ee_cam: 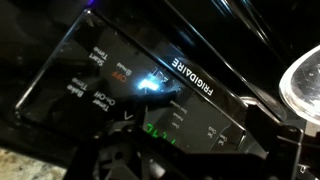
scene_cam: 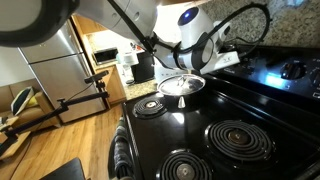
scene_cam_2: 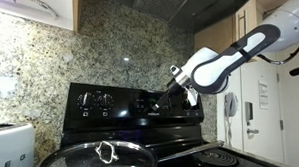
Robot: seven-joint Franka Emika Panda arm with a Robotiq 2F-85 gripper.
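1. Black glass control panel (ee_cam: 170, 90) at the stove's back is lit, with green digits glowing. Your gripper (scene_cam_2: 173, 81) hovers by its right end.
2. Reach looks nearly done, but no contact shows, and the jaws are parted wide.
3. Only the wrist view reads the buttons. An exterior view shows the glass lid (scene_cam: 182, 85) nearby.
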